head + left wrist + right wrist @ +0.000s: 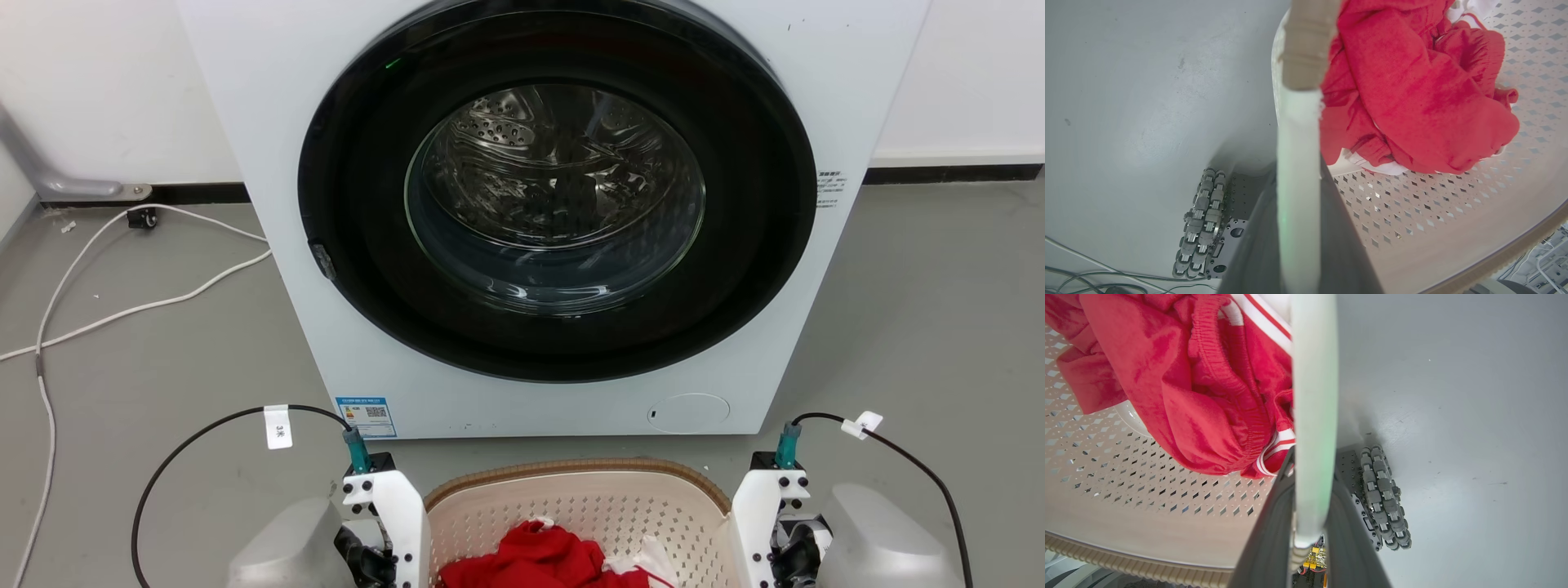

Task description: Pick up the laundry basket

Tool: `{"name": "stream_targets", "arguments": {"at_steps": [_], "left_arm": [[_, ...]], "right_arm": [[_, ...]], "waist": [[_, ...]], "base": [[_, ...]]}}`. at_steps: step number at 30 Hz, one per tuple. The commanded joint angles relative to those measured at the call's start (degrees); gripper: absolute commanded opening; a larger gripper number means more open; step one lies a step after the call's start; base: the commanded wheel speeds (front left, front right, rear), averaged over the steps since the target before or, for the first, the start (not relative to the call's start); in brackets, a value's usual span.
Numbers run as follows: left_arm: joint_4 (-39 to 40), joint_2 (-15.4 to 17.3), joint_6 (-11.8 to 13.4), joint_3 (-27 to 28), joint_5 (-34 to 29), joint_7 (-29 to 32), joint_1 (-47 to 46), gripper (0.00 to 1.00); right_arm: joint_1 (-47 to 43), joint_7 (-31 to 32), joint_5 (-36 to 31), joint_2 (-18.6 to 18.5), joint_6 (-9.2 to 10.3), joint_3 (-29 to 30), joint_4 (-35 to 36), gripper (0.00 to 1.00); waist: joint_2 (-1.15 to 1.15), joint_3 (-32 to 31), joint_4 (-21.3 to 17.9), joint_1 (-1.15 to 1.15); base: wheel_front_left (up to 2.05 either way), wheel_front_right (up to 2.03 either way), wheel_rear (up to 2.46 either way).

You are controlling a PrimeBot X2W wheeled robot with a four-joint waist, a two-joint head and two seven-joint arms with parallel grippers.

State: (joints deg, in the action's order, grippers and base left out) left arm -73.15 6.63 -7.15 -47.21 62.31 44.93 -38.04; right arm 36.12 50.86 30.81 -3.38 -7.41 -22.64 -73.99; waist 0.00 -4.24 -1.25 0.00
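Basket (571, 506) in front of washer (261, 163), between the arms. Left gripper (1298, 171) and right gripper (1312, 469) each clamp a white handle (1298, 122). Grasp looks done; next needs a level, synced lift.

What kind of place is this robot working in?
Probably a laundry area, perhaps a test room. A white front-loading washing machine stands on a plain grey floor, and a laundry basket holding red clothes sits in front of it.
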Motion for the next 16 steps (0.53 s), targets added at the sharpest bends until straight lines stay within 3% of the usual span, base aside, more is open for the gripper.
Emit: {"name": "stream_targets", "arguments": {"at_steps": [1,16], "left_arm": [[0.7,-1.3,-0.6,0.1,0.6,-0.1,-0.1,0.00],[0.7,-1.4,-0.6,-0.3,1.5,-0.6,-0.3,0.00]], "right_arm": [[0.0,-0.4,0.5,0.9,-0.14,0.0,0.4,0.00],[0.1,-0.3,1.3,1.0,-0.15,-0.6,0.4,0.00]], "waist": [[0.00,0.0,0.0,0.00],[0.00,0.1,0.1,0.00]], "base": [[0.00,0.00,0.00],[0.00,0.00,0.00]]}}
